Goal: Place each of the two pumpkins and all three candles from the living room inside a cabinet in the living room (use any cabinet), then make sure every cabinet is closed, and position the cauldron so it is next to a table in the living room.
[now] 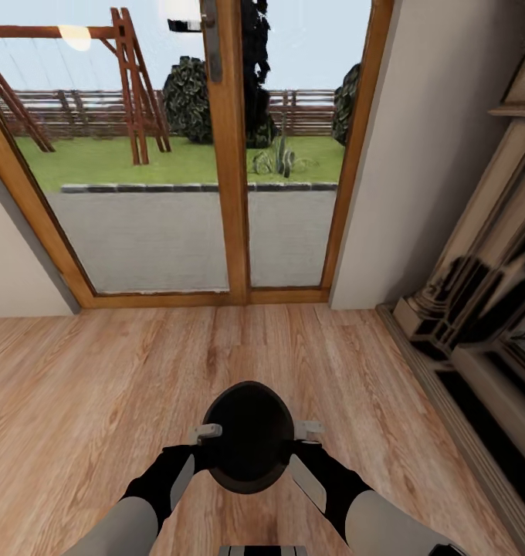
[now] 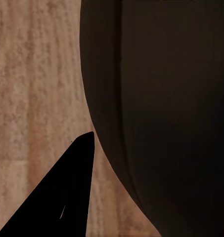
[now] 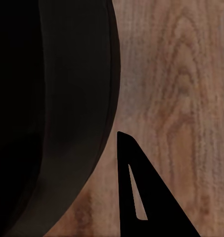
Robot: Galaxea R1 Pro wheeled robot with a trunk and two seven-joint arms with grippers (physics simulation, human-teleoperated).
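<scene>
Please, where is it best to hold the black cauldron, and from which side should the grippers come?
Probably at its rounded outer wall, one gripper from each side: the cauldron is wide, smooth and shows no handle. The left gripper and right gripper already flank it above the wood floor.

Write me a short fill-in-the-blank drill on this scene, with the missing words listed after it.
1. The cauldron is held between ____ arms, one claw on each side.
2. Beneath the cauldron lies a ____ floor.
3. Straight ahead stands a glass door in a wooden frame, and through it a lawn with a ____ frame shows.
4. The cauldron's mouth faces ____.

Missing words: two (both); wooden; swing; upward
</scene>
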